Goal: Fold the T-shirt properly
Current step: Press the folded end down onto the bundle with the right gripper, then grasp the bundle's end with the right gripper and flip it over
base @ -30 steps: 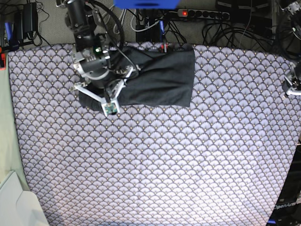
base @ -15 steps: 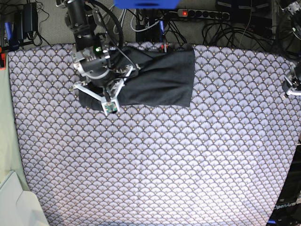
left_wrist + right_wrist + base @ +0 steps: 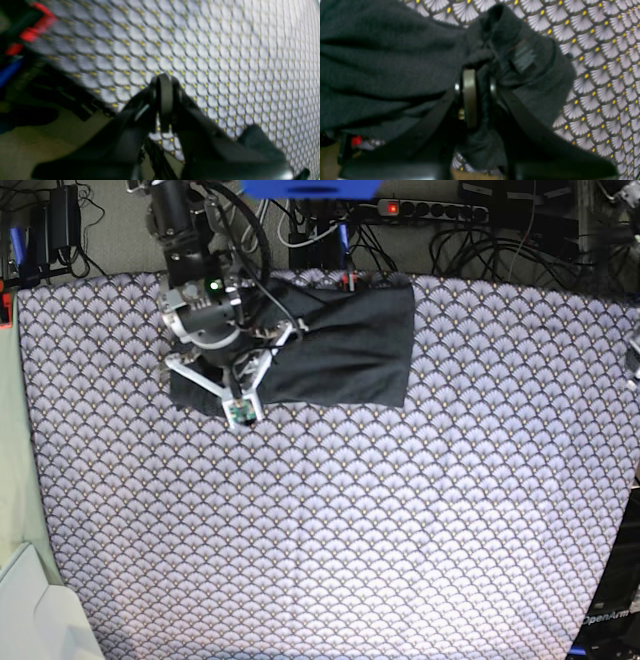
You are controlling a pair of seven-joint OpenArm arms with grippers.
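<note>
Since a second ago the right gripper (image 3: 480, 95) has shifted slightly toward 3 o'clock over the shirt's left end, and its jaws have narrowed onto a bunched fold of the T-shirt (image 3: 340, 345). The shirt lies at 12 o'clock on the scallop cloth (image 3: 400, 530), folded into a dark band. Left gripper (image 3: 163, 100): jaws pressed together, empty, above the cloth's edge.

The right arm (image 3: 205, 320) hides the T-shirt's (image 3: 345, 345) left end — left wrist view is blurred; floor clutter beyond the patterned cloth (image 3: 225, 50) unreadable.
</note>
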